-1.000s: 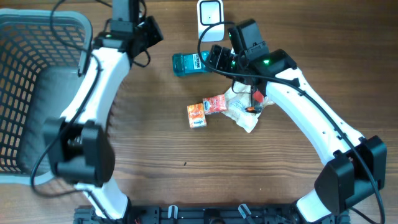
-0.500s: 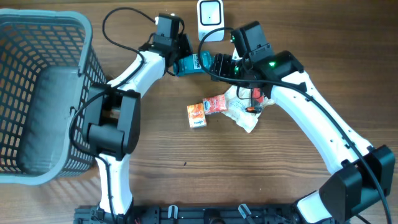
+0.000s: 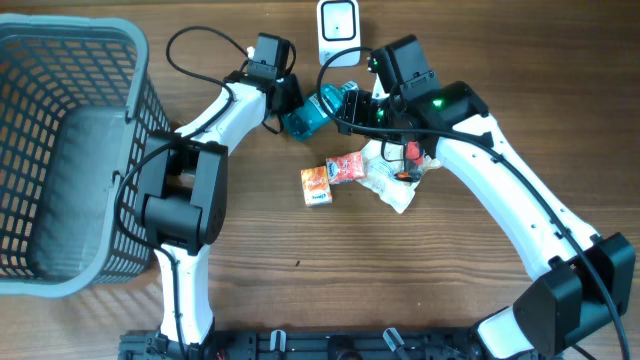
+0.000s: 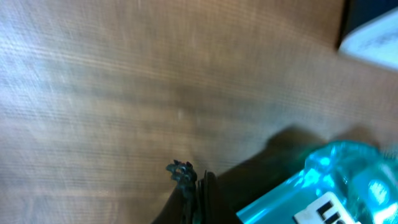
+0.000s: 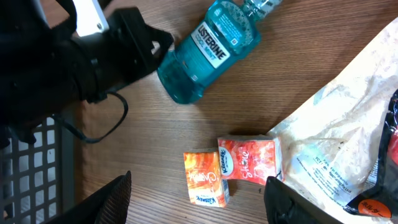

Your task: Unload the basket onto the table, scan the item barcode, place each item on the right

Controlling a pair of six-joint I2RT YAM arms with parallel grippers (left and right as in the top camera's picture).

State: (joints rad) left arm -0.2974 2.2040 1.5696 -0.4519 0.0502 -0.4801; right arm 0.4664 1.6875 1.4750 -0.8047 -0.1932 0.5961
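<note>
I see the clear teal plastic mouthwash bottle [image 5: 208,46] lying on the wooden bench [image 3: 300,250] at 12 o'clock (white label with dark lettering facing up, neck towards 2). My left claw [image 3: 283,103] is closed against its base. My right claw [image 3: 350,108] is spread open and empty near the neck.

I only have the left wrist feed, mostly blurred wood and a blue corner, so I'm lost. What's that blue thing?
Observer: A Listerine bottle, lying on its side.
Operator: Is my left arm holding it?
Observer: No. The left fingers are shut, right at its base.
Operator: Where's the scanner?
Observer: The white scanner stands at the far table edge, beyond the bottle.
</note>
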